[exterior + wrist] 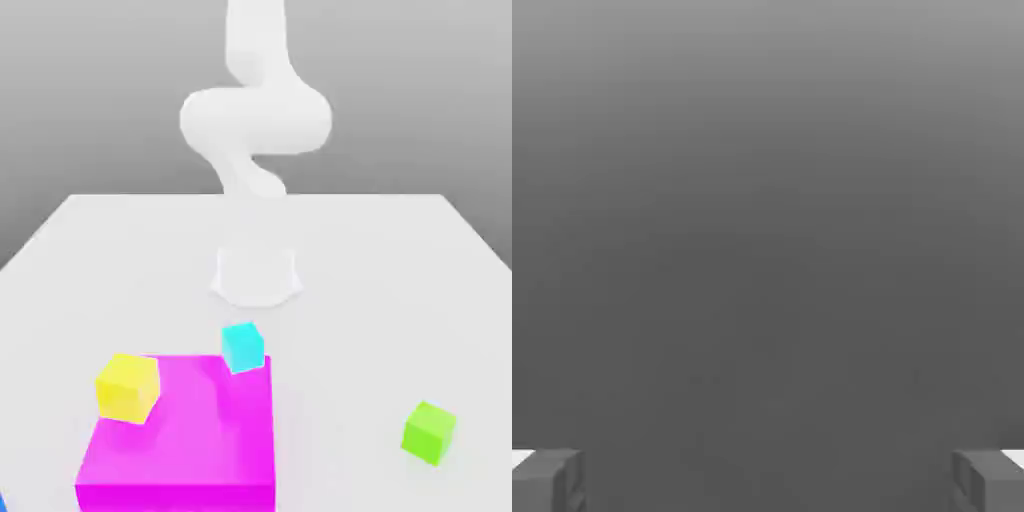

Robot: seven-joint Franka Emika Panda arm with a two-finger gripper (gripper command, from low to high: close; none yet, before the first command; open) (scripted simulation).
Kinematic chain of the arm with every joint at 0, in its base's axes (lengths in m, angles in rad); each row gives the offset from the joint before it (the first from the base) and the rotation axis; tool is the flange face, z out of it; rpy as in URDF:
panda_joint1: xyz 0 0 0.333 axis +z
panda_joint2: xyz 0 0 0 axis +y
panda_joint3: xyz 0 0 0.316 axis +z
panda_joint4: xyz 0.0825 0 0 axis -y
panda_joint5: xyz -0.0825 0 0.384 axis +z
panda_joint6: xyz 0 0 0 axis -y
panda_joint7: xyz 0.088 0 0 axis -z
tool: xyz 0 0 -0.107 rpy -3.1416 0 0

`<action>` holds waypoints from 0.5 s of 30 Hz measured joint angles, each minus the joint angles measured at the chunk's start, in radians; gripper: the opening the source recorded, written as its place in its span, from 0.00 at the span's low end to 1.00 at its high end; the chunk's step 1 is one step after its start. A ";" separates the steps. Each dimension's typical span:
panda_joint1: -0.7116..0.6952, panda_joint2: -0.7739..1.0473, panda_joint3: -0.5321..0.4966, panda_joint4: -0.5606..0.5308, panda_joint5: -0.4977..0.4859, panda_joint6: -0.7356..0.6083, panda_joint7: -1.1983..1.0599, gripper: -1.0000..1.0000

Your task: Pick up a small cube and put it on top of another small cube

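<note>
Holds the claw empty with jaws wide apart, probably to admit the cyan cube or green cube, outside its grasp.

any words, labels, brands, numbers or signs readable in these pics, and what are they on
There are none: no text, number, brand or sign can be read on the cyan cube, yellow cube, green cube, magenta block, table or robot arm.
</note>
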 joint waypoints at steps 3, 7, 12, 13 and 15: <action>-0.001 0.113 -0.042 0.025 0.010 0.018 -0.031 0.50; -0.005 0.258 -0.097 0.056 0.032 0.042 -0.076 0.50; -0.015 0.438 -0.164 0.095 0.073 0.071 -0.143 0.50; -0.019 0.475 -0.176 0.103 0.083 0.076 -0.158 0.50; -0.028 0.548 -0.198 0.119 0.105 0.087 -0.189 0.50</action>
